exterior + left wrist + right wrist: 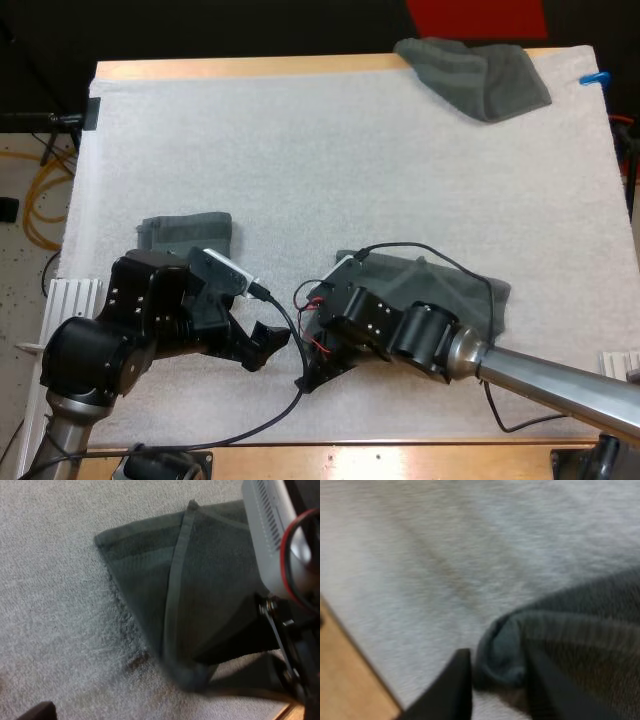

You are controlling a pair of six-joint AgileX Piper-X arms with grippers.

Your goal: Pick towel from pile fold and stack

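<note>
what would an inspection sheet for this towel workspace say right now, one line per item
surface: white mat on wooden table, lying flat
job's things: crumpled towel at the far side, right; folded towel by the left arm; third towel under the right arm, corner pinched
clutter: nothing seen
grippers: left gripper open over bare mat; right gripper shut on the third towel's corner
cables: yellow cable on the floor, left of the table
surroundings: speckled floor
</note>
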